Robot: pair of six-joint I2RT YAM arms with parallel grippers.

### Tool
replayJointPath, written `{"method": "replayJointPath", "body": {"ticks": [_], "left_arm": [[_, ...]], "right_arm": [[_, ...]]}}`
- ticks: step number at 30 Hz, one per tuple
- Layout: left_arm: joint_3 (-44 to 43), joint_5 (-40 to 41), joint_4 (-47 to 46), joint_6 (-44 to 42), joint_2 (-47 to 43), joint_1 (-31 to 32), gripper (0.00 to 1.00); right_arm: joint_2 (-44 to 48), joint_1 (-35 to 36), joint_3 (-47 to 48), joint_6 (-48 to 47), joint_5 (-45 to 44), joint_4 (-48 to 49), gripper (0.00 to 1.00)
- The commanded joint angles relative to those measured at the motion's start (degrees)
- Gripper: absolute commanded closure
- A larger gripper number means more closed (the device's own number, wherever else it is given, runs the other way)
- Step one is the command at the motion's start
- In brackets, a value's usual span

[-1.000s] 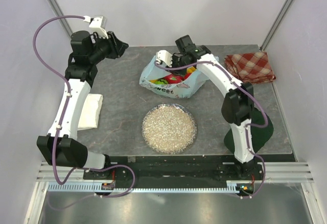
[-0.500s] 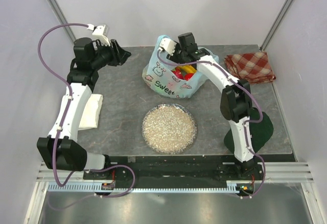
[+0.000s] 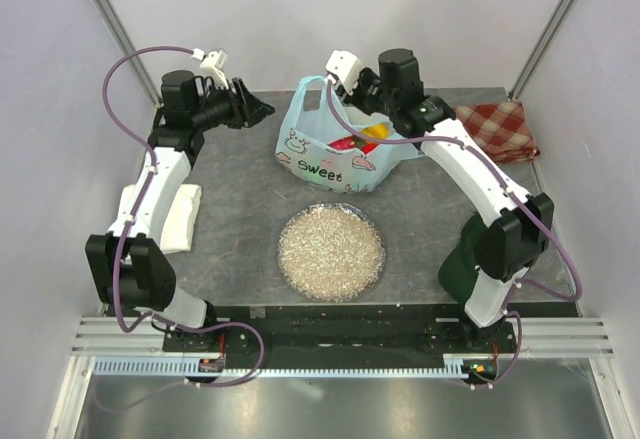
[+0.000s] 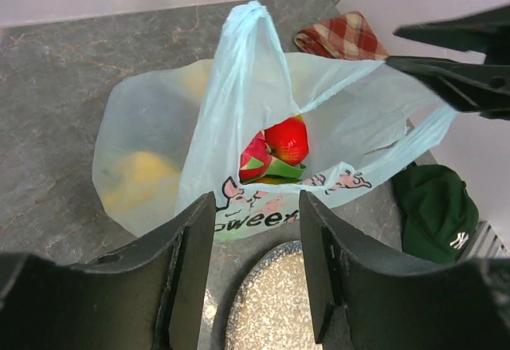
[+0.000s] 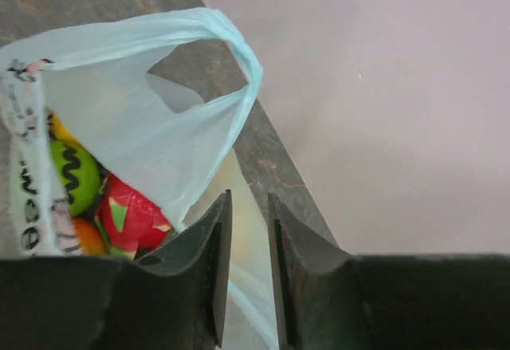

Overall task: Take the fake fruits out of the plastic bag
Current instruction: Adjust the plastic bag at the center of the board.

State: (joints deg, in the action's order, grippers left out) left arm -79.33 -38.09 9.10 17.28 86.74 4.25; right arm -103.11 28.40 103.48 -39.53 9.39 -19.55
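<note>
The light blue plastic bag [image 3: 335, 154] stands upright at the back middle of the table, its mouth open. Inside it I see fake fruits: a red apple [image 4: 288, 139], a pink-red dragon fruit [image 4: 253, 159] [image 5: 131, 218] and a green watermelon [image 5: 76, 176]. A yellow piece [image 4: 139, 178] shows through the film. One handle loop [image 4: 251, 23] sticks up free. My right gripper [image 3: 362, 87] hovers over the bag's back right; its jaws stand narrowly apart, and bag film stretches up to them. My left gripper [image 4: 255, 262] is open and empty, left of the bag [image 4: 239, 127].
A speckled plate [image 3: 331, 251] lies in front of the bag. A red checkered cloth [image 3: 492, 129] sits at the back right, a white folded cloth [image 3: 178, 214] at the left, and a dark green cap [image 4: 434, 206] near the right arm's base. Walls enclose the table.
The right gripper rose and moved back right, and the slumped bag now stands upright with its mouth open. The left gripper swung right toward the bag and opened wider.
</note>
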Motion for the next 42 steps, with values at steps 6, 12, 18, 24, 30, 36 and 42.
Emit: {"method": "replayJointPath", "body": {"ticks": [6,12,18,24,30,36,42], "left_arm": [[-1.5,-1.7,-3.0,1.7,-2.5,0.0,0.46],[0.7,-0.9,-2.3,-0.2,-5.2,-0.1,0.46],[2.4,-0.6,-2.2,-0.3,-5.8,-0.2,0.46],[3.0,-0.7,-1.1,-1.3,-6.8,-0.2,0.46],[4.4,-1.5,0.3,-2.0,-7.0,-0.1,0.46],[6.5,-1.3,0.3,-1.8,-6.3,-0.2,0.46],[7.9,-1.4,0.3,-1.8,-5.7,-0.1,0.46]], "right_arm": [[-12.7,-0.9,13.0,-1.9,11.8,-26.5,0.94],[-16.0,-1.0,13.0,-3.4,8.3,-30.5,0.99],[-18.2,-1.8,11.7,-5.6,1.4,-31.2,1.00],[-28.4,-2.7,21.5,-4.2,-4.5,-28.6,0.89],[-32.1,-4.3,28.1,-1.9,-5.4,-19.0,0.32],[-32.9,-7.4,30.2,2.4,2.2,-12.6,0.11],[-33.1,-8.9,28.5,2.4,7.2,-13.1,0.18]]}}
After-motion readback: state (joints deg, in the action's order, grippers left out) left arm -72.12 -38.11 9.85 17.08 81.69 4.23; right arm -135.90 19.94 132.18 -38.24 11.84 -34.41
